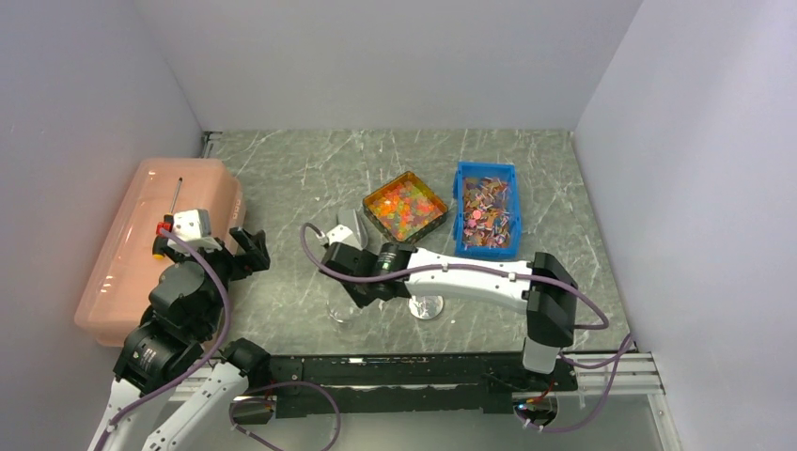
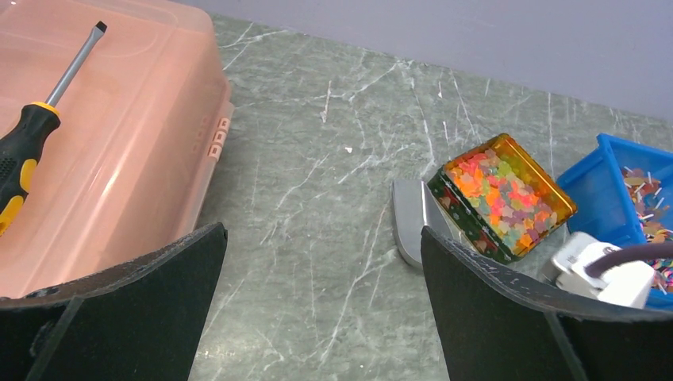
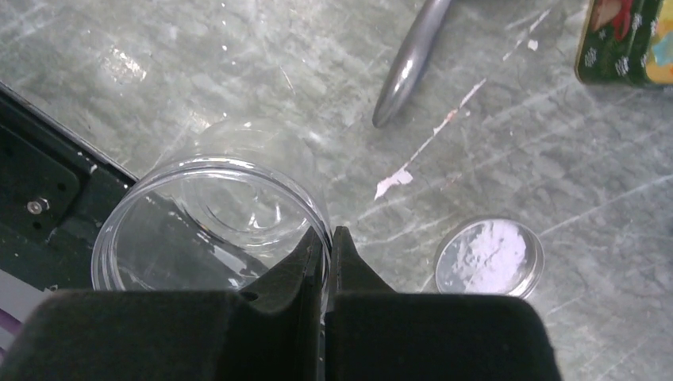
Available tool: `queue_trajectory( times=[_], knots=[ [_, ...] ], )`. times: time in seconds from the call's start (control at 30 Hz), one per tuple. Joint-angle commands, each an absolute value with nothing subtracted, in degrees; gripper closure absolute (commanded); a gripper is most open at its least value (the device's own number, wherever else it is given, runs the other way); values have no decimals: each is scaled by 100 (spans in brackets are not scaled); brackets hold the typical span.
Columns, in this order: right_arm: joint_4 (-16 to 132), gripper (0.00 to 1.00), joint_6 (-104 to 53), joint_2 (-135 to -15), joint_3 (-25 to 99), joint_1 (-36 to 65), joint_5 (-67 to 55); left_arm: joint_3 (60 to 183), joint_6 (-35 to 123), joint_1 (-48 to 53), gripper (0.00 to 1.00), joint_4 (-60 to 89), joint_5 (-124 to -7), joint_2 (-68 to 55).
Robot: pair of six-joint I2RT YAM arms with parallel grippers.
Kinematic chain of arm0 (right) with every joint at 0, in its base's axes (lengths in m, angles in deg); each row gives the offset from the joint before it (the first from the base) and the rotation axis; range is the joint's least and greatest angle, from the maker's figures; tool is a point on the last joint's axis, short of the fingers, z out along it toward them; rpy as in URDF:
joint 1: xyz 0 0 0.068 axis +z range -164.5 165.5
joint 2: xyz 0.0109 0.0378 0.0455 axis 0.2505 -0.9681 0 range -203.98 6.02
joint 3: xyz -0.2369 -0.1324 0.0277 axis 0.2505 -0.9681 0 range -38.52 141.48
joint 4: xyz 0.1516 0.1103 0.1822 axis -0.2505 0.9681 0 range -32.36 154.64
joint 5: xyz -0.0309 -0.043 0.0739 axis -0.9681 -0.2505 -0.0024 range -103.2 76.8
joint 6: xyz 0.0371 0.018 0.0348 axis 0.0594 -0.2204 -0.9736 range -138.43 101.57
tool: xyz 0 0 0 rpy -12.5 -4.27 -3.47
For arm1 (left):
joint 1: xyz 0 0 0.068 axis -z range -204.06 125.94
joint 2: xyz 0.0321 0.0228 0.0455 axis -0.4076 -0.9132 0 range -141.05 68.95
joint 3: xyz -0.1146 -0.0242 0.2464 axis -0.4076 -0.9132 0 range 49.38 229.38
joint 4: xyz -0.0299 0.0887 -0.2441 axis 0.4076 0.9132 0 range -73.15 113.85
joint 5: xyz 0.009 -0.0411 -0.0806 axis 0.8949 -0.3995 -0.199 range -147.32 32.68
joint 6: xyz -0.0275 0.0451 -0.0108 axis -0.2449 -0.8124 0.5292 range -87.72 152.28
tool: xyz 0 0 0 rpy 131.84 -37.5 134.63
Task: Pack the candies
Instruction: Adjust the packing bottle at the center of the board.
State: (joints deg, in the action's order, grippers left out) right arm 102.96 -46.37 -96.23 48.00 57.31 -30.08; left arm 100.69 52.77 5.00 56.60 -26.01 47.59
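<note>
Black fingertips of the right claw (image 3: 325, 240) are clenched on the rim of a clear jar (image 3: 159, 230), pinching its thin wall. The jar stands upright with its mouth open, mostly left of the tips. Just right of this claw a round lid (image 3: 490, 255) lies flat on the table (image 3: 238, 71). Ahead, a metal scoop (image 3: 413, 63) lies with its handle end towards the claw and its long axis running away and slightly to the left. Beyond it, ahead-right, the candies (image 2: 508, 194) fill a tin (image 2: 468, 230). They form a loose bed with no common heading; the tin is near square and set cornerwise. A blue bin (image 2: 591, 186) sits just right of the tin. The left claw (image 2: 321, 234) is released, jaws wide, with the candies ahead-right. A pink bin (image 2: 135, 159) to its left carries a screwdriver (image 2: 32, 143), tip pointing away
</note>
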Motion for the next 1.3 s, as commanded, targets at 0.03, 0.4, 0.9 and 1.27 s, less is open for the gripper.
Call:
queue_trajectory(
  times=[0.03, 0.4, 0.9, 1.27],
  knots=[
    [10341, 100, -4997, -9011, 4406, 5809, -3431, 10051, 5285, 459, 1, 5467, -2601, 4742],
    [10566, 100, -5423, -8765, 3800, 5794, -4240, 10044, 5269, 443, 1, 5447, -2670, 4664],
    [10395, 100, -5654, -8581, 2887, 5448, -4403, 10043, 5267, 390, 1, 5429, -2745, 4565],
    [10055, 100, -5652, -7906, 2089, 4724, -4196, 10044, 5276, 354, 1, 5425, -2791, 4530]
  ],
)
